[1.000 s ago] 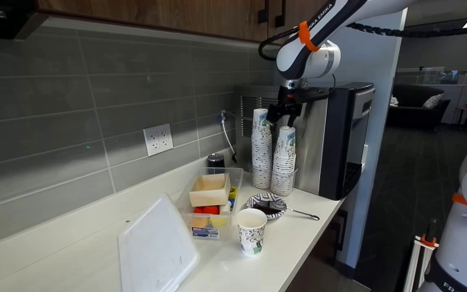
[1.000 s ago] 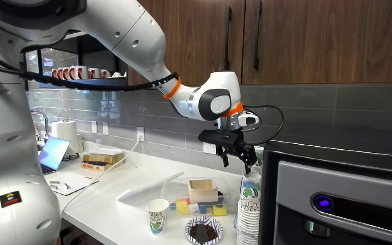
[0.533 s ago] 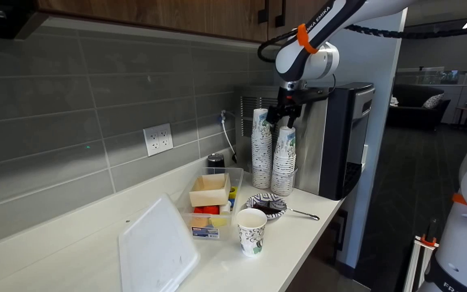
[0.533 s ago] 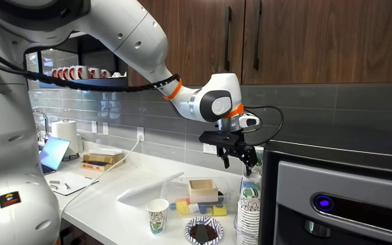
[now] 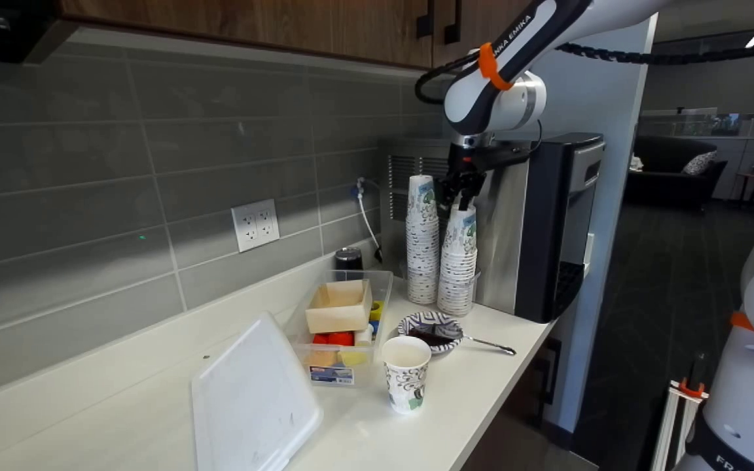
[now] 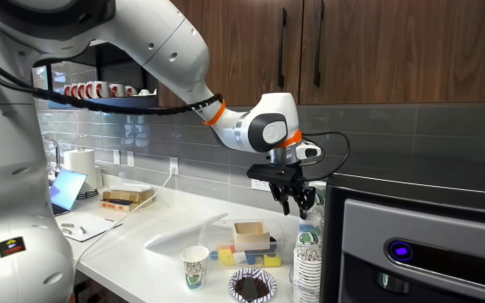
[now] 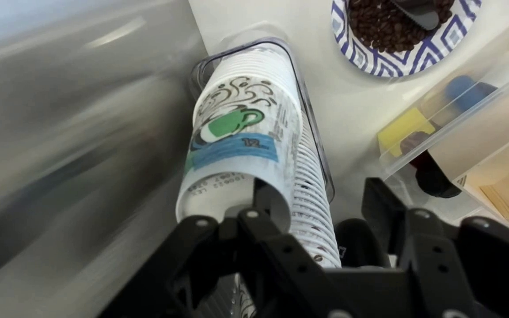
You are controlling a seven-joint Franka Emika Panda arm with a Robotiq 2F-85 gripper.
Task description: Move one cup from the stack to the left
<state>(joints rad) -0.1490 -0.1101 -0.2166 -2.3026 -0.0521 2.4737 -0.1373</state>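
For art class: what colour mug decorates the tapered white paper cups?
Green mug, clearest in wrist view.

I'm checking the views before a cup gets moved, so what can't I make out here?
Top cup: base partly hidden by the gripper in the wrist view; contact unclear.
Front stack: foot cut off by the bottom edge in an exterior view.
Rear stack: mostly hidden behind the front stack in an exterior view.
Bowl: cut off by the wrist view's top edge.
Bin label: too small to read in an exterior view.

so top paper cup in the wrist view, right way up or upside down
Upside down: the top paper cup shows its recessed base uppermost and widens downward over the nested stack.
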